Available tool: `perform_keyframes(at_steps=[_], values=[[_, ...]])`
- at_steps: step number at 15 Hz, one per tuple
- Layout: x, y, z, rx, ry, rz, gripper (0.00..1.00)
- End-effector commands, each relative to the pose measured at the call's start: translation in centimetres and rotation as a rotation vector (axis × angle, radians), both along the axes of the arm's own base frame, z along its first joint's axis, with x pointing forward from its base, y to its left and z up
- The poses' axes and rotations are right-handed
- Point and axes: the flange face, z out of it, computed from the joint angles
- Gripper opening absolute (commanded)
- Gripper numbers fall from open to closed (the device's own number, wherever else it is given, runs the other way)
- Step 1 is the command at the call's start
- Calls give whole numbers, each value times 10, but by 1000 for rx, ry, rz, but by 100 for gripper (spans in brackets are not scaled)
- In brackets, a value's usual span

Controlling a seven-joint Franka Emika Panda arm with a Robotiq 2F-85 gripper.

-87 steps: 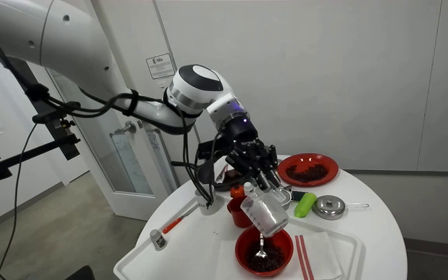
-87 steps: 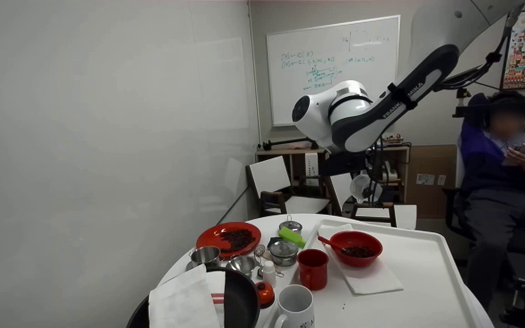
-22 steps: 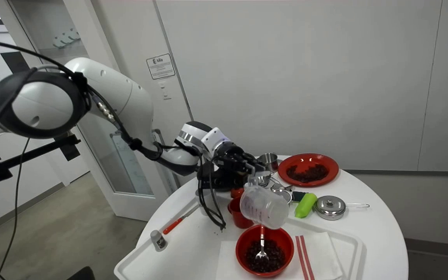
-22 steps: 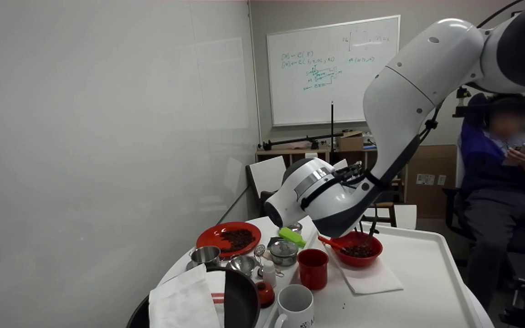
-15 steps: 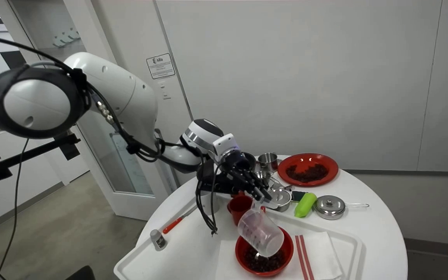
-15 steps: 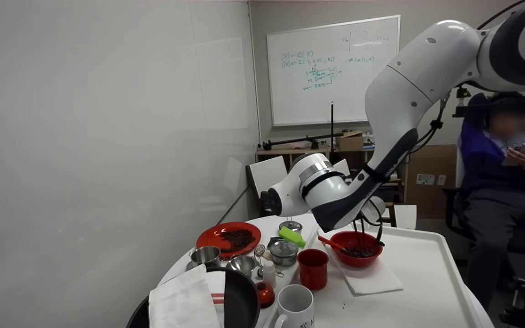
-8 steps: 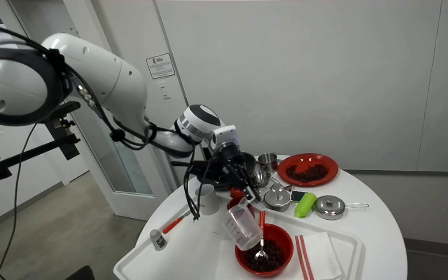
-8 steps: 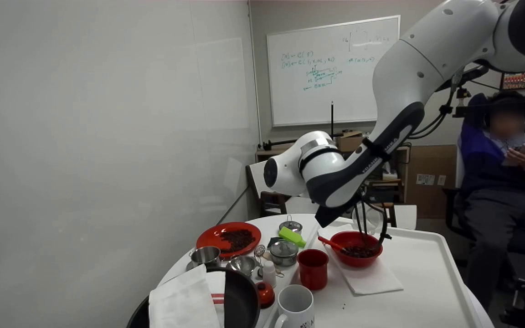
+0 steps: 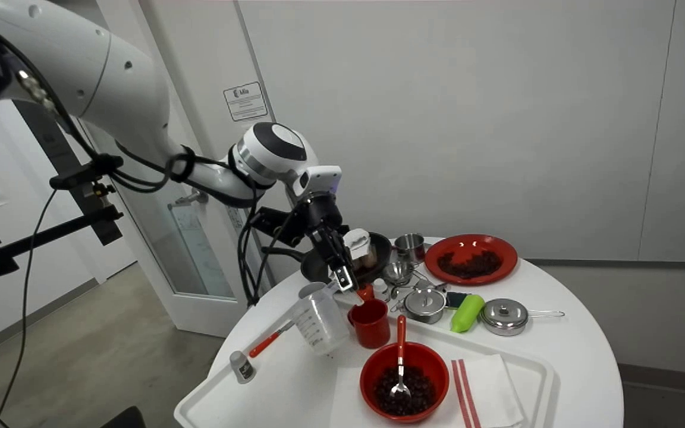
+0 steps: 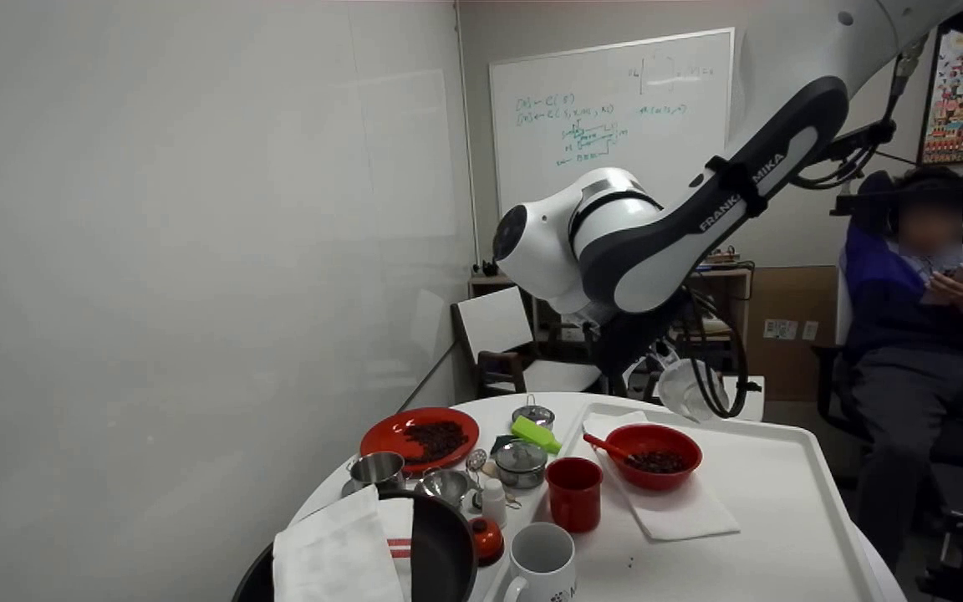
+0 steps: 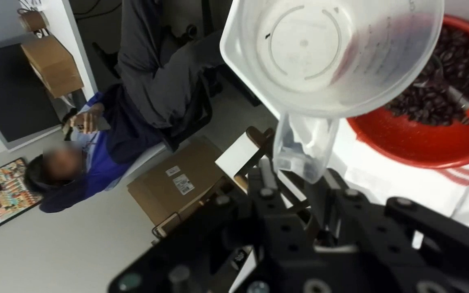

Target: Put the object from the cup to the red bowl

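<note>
Pinching the cup (image 9: 321,324) by its handle (image 11: 302,150) in the gripper (image 11: 301,178), apparently done filling the bowl (image 9: 431,364), due an upright set-down.

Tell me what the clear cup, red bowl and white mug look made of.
Clear cup: likely plastic, smooth and translucent; a reddish tint shows through its wall.
Red bowl: perhaps plastic or enamelled metal; smooth and shiny, which leaves it open.
White mug: probably glazed ceramic; smooth, opaque and evenly white, apart from a printed mark.
</note>
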Motion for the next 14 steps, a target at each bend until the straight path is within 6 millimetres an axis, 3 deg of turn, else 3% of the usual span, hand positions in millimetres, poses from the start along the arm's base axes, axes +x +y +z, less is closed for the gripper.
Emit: perform_keyframes(at_steps=[1, 9, 14], values=[[-23, 18, 0, 157, 58, 96, 10], [-45, 55, -38, 530, 130, 233, 11], [-50, 59, -61, 727, 69, 92, 11]])
